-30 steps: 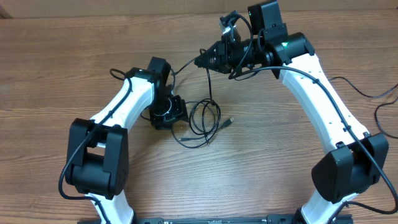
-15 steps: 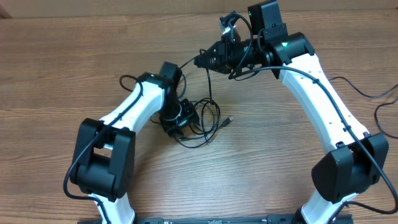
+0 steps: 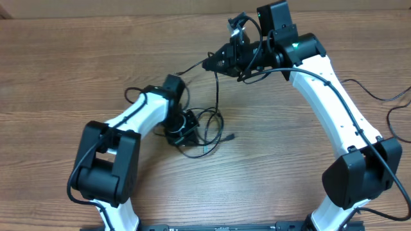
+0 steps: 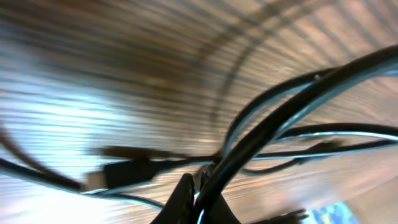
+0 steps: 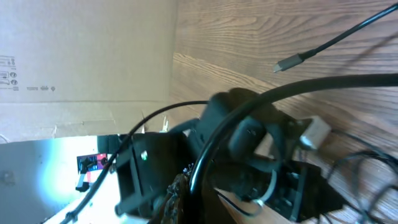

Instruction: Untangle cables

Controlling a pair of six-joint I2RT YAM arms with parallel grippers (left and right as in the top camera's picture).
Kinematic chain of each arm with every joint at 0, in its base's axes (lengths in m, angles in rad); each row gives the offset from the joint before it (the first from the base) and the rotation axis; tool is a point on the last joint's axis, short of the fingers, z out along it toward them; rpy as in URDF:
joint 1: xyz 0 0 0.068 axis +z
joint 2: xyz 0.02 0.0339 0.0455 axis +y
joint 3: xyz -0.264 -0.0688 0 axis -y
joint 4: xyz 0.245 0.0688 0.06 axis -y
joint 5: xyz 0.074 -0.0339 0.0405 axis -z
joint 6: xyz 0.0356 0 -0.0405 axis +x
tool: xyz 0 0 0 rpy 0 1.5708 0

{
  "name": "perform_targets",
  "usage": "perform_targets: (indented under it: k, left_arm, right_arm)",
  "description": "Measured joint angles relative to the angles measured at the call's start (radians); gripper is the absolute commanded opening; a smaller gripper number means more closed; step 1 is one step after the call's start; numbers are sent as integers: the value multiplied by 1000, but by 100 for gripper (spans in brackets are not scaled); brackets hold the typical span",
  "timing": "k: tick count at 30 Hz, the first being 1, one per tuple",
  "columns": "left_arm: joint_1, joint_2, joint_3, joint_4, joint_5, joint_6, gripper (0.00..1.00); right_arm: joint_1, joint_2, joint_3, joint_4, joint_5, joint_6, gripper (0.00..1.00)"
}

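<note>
The cables (image 3: 210, 128) are thin black cords lying in loose loops on the wooden table (image 3: 64, 70), with a small plug (image 3: 230, 136) at the right. My left gripper (image 3: 191, 131) is down at the left edge of the loops. In the left wrist view it (image 4: 198, 198) is shut on a cable strand (image 4: 273, 115), and a plug (image 4: 124, 173) lies just beyond. My right gripper (image 3: 207, 64) hangs raised at the back, shut on a cable (image 3: 216, 93) that drops to the loops. The right wrist view shows that strand (image 5: 298, 86) leaving the jaws (image 5: 186, 193).
A cardboard wall (image 5: 81, 56) stands behind the table's far edge. Thicker arm wires (image 3: 385, 99) trail at the right. In the right wrist view the left arm (image 5: 249, 143) sits below, and a loose cable end (image 5: 289, 62) lies on the wood.
My left gripper slid right into the loops and went from open to shut on a strand. The loops and the plug shifted slightly down-left. The right arm has stayed in place.
</note>
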Motion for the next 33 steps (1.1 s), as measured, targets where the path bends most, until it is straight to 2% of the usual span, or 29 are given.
perform_targets:
  k: [3, 7, 12, 17, 24, 31, 33]
  left_arm:
    - [57, 0, 0, -108, -57, 87, 4]
    - [132, 0, -2, -217, -210, 161, 4]
    - [176, 0, -3, -251, -371, 210, 4]
    - [173, 0, -6, -243, -422, 222, 4]
    - [172, 0, -6, -222, -441, 237, 4]
    - [172, 0, -8, -191, -430, 241, 4]
    - [172, 0, -8, -182, -415, 241, 4]
  right_arm:
    - [-36, 0, 0, -2, -27, -1, 4]
    - [-122, 0, 0, -7, -81, 0, 4]
    - [-212, 0, 0, -55, -71, -8, 4]
    - [-257, 0, 0, -172, 127, -28, 4]
    - [-275, 0, -2, -294, 585, -50, 4]
    - [-275, 0, -74, -306, 702, -57, 4]
    - [-275, 0, -108, -296, 709, -60, 11]
